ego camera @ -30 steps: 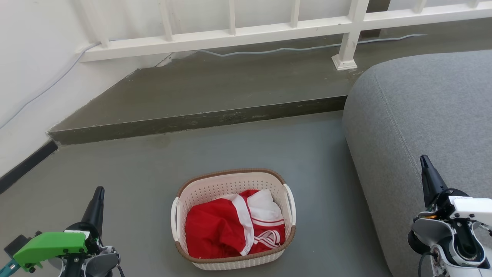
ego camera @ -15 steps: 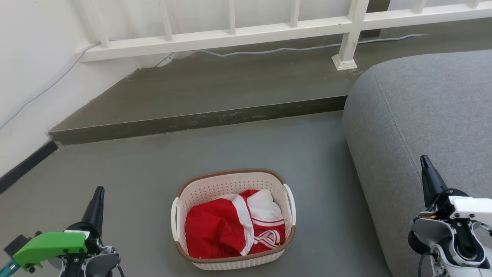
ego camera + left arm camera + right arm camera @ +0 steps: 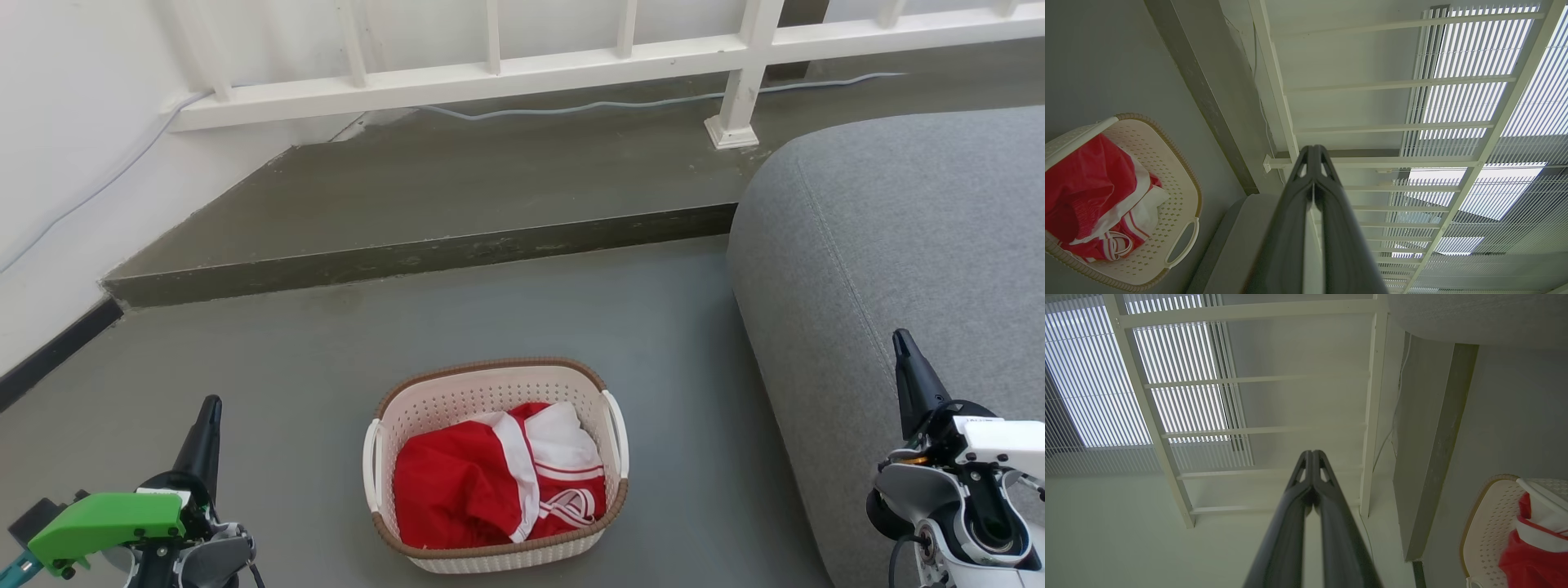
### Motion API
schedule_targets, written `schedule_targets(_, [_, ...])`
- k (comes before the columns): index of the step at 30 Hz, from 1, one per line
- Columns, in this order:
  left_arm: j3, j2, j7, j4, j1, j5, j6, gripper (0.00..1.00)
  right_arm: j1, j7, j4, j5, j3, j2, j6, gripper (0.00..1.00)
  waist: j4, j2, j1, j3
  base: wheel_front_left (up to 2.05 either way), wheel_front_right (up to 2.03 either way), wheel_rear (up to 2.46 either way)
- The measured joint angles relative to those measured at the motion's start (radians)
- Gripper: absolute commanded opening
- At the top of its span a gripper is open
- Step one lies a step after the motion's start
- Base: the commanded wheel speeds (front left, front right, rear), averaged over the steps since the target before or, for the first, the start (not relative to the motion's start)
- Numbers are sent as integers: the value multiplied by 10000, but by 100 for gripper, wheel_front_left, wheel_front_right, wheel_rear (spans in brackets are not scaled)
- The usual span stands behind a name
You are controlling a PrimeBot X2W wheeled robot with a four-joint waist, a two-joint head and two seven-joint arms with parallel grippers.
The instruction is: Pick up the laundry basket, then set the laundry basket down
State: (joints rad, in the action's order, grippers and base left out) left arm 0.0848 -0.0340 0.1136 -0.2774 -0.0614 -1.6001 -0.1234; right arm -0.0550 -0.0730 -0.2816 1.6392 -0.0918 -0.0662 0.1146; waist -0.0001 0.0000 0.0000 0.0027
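- Nearest the camera, the left gripper (image 3: 209,412) hovers off the left side of the laundry basket (image 3: 457,400), well apart from it. A bright green block sits on its wrist.
- In the left wrist view its two long, dark, tapering fingers (image 3: 1331,212) are pressed together to a point, with nothing between them and nothing touched.
- On the basket's other side is the right gripper (image 3: 903,349), also well apart, with a glossy white and grey housing behind it.
- Its right wrist view shows the same: slim matte fingers (image 3: 1290,514) meet at the tips and hold nothing.
- The basket itself sits on the smooth grey floor (image 3: 310,384) between the two grippers. It is a rounded rectangle of cream perforated plastic with a brown woven-look rim.
- White loop handles (image 3: 618,441) curve off both of its short sides.
- Inside lies a crumpled red garment (image 3: 457,490) with white stripes, soft and folded.
- Right of the basket bulges a grey fabric sofa (image 3: 898,229) with a rounded edge.
- Beyond the basket there is a raised concrete step (image 3: 424,253), rough and stained.
- Farthest off, a white painted railing (image 3: 490,73) stands with a pale cable (image 3: 588,104) trailing along its foot.
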Motion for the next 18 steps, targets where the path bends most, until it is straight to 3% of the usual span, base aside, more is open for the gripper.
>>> schedule_targets(18, [0, 0, 0, 2, 0, 0, 2, 0, -2, -40, 2, 0, -8, 4, 0, 0, 0, 0, 0, 1, 0, 0, 0])
